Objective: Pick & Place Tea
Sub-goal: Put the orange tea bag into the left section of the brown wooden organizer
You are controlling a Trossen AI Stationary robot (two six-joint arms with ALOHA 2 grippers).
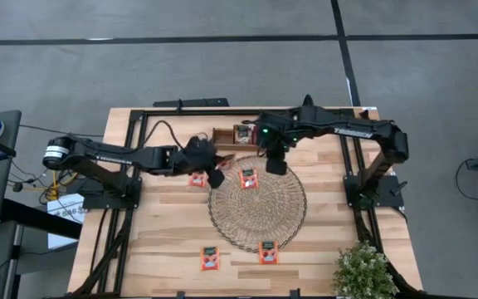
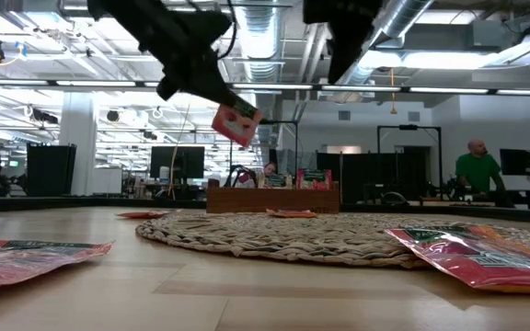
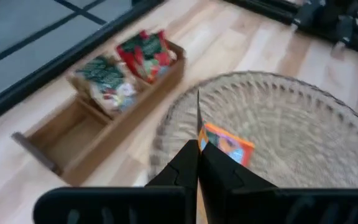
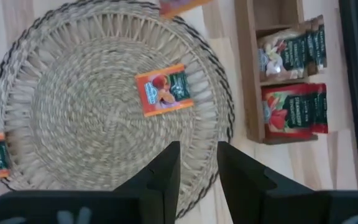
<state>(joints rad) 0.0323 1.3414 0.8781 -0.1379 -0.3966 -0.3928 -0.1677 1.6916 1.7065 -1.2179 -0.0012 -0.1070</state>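
- One red-orange tea packet (image 2: 236, 123) hangs in the air, pinched by its edge in the left gripper (image 3: 197, 149), whose fingers are pressed together on it; in the low view it rides tilted, well above the table.
- From above, that gripper (image 1: 215, 173) sits at the woven mat's (image 1: 260, 224) rim, just beside the wooden tray (image 1: 222, 133). The tray lies ahead of the fingers and off to one side, its long axis running across the approach, with one end compartment (image 3: 73, 134) bare and two others holding packets.
- My judgement: the coming move turns on carrying the held packet from the mat's edge over to that bare compartment, edge-down.
- A second packet (image 4: 165, 89) lies flat on the mat, directly ahead of the right gripper (image 4: 197, 165), whose fingers stand apart with nothing between them; the right arm is the nearer one to it.
- Other packets lie further out: one (image 1: 197, 179) on the table under the left arm, two (image 1: 210, 258) (image 1: 268, 252) near the table's front edge.
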